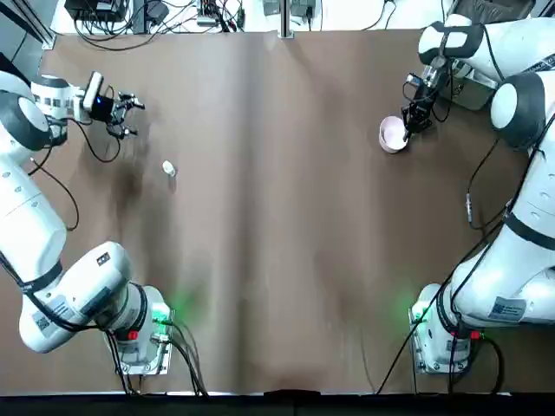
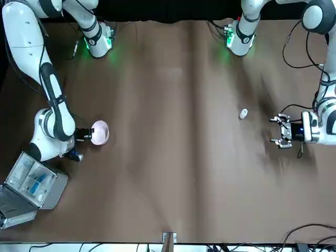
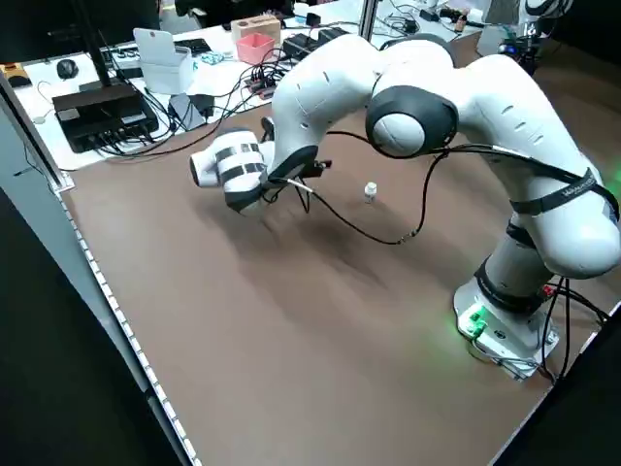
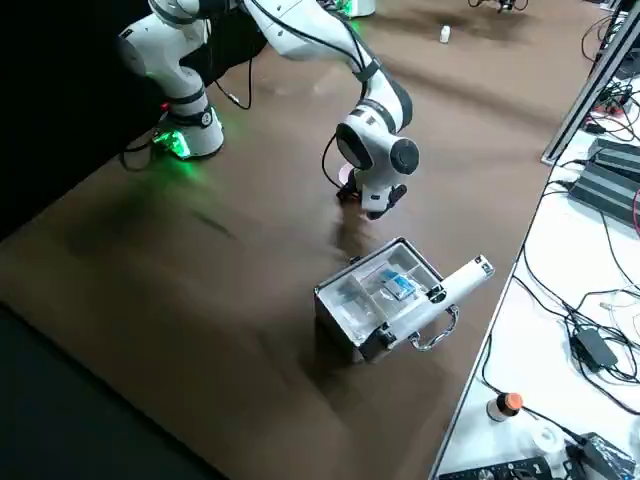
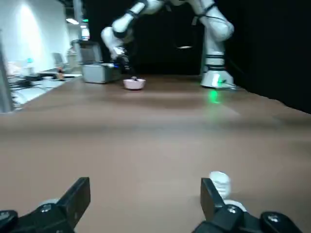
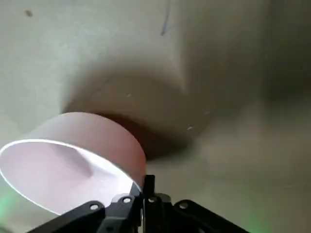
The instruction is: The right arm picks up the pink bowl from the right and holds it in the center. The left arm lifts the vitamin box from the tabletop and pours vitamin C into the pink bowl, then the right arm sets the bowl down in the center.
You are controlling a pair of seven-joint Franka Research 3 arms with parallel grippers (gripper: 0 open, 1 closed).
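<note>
The pink bowl (image 1: 392, 134) is at the table's right side, tilted, with a shadow under it on the tabletop (image 1: 286, 217). My right gripper (image 1: 416, 120) is shut on its rim; in the right wrist view the fingertips (image 6: 147, 188) pinch the bowl's wall (image 6: 92, 141). The tiny white vitamin box (image 1: 169, 169) stands on the left part of the table, also seen as vitamin box (image 5: 220, 182) beside one finger. My left gripper (image 1: 127, 115) hovers low, open and holding nothing, a short way from the box towards the far left.
A grey hinged case (image 2: 31, 184) with blue-white contents lies open at the table's right edge, just beyond the right arm. Cables and equipment line the benches behind the table's far edge (image 1: 277, 31).
</note>
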